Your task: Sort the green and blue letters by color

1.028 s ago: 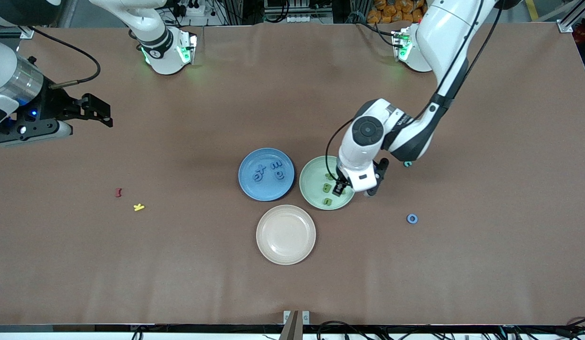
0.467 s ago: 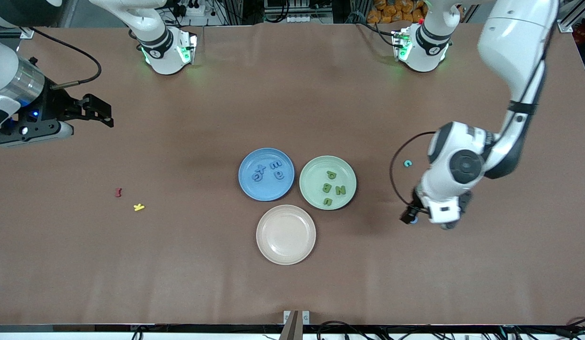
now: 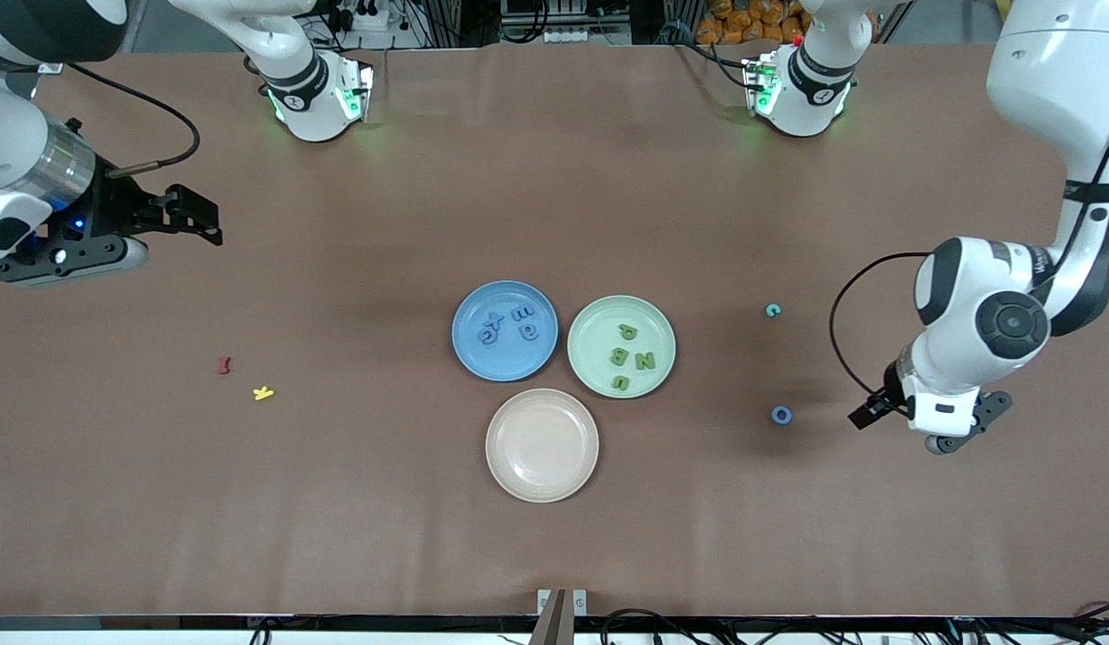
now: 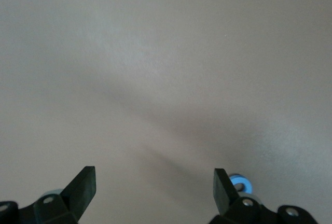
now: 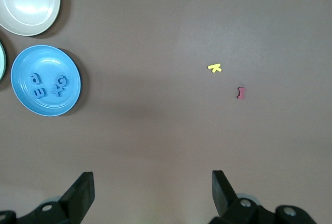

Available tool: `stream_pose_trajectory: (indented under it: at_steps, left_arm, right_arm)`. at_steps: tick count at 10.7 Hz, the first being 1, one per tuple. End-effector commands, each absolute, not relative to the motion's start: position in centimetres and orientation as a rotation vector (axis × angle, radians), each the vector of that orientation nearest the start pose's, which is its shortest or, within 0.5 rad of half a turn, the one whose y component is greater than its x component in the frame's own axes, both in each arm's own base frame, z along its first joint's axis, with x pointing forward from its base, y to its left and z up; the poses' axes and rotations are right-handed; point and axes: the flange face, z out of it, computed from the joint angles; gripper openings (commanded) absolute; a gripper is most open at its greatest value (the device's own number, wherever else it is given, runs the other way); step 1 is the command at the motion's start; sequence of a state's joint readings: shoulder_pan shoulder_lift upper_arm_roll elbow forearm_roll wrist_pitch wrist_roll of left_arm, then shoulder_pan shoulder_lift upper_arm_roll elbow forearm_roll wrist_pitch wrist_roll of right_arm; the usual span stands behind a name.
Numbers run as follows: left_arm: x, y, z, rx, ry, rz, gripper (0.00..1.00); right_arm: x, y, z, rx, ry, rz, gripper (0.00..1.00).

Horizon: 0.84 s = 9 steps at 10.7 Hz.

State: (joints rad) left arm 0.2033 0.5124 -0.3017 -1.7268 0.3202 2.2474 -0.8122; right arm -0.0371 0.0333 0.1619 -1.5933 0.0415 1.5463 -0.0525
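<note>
Four blue letters (image 3: 510,324) lie in the blue plate (image 3: 472,354), which also shows in the right wrist view (image 5: 70,86). Several olive green letters (image 3: 630,356) lie in the green plate (image 3: 599,318). A blue ring-shaped piece (image 3: 781,415) and a small teal C-shaped piece (image 3: 772,311) lie on the bare table toward the left arm's end. My left gripper (image 3: 913,428) hangs open and empty over the table just past the blue ring. My right gripper (image 3: 201,219) waits open and empty over the right arm's end of the table.
A beige plate (image 3: 542,488) stands nearer the front camera than the other two plates. A small dark-red piece (image 3: 224,365) and a yellow K-shaped piece (image 3: 263,392) lie toward the right arm's end; both show in the right wrist view (image 5: 240,93) (image 5: 215,68).
My left gripper opened over the green plate, left a green letter there, and swung away toward the left arm's end, past the blue ring. The right gripper barely shifted.
</note>
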Motion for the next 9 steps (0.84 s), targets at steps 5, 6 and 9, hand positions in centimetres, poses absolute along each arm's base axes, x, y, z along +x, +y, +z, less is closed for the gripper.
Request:
stream_pose_trajectory:
  at_steps: [5,6,9]
  left_arm:
    - [64.5,-2.5,43.4,-3.083,-0.227,-0.171,1.0]
    - [63.9,-2.4,45.7,-3.094,-0.204,-0.153,1.0]
    - [60.8,-3.3,53.3,-3.088,-0.118,-0.034,1.0]
  right_arm:
    - [55.6,7.6,59.2,-3.066,-0.294,0.132,1.0]
    - [55.6,7.6,59.2,-3.066,-0.294,0.132,1.0]
    - [55.6,7.6,59.2,-3.068,-0.294,0.13,1.0]
